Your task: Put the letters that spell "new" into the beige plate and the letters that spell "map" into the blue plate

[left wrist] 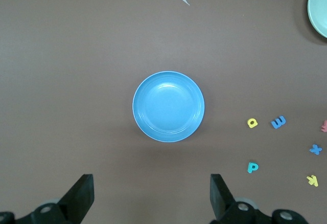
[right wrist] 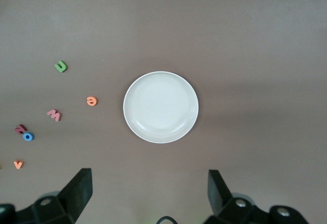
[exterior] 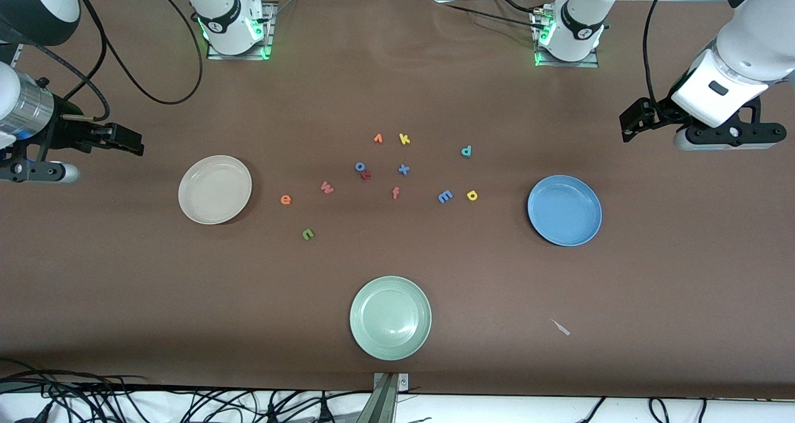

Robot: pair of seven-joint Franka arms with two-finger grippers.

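The beige plate (exterior: 215,189) (right wrist: 161,106) lies toward the right arm's end of the table. Beside it on the cloth are the orange e (exterior: 286,200) (right wrist: 91,101), pinkish-red w (exterior: 327,187) (right wrist: 54,114) and green n (exterior: 308,234) (right wrist: 61,66). The blue plate (exterior: 564,210) (left wrist: 168,106) lies toward the left arm's end, with the blue m (exterior: 445,196) (left wrist: 278,122), yellow letter (exterior: 472,195) (left wrist: 252,123) and teal letter (exterior: 466,151) (left wrist: 252,168) near it. My left gripper (exterior: 632,123) (left wrist: 152,193) and right gripper (exterior: 129,142) (right wrist: 149,191) hang open and hold nothing, each over bare cloth beside its plate.
A pale green plate (exterior: 390,317) sits nearest the front camera. Spare letters cluster mid-table: orange v (exterior: 377,138), yellow k (exterior: 404,139), blue o (exterior: 360,166), blue x (exterior: 404,169), salmon f (exterior: 395,192). A pale scrap (exterior: 561,327) lies on the cloth.
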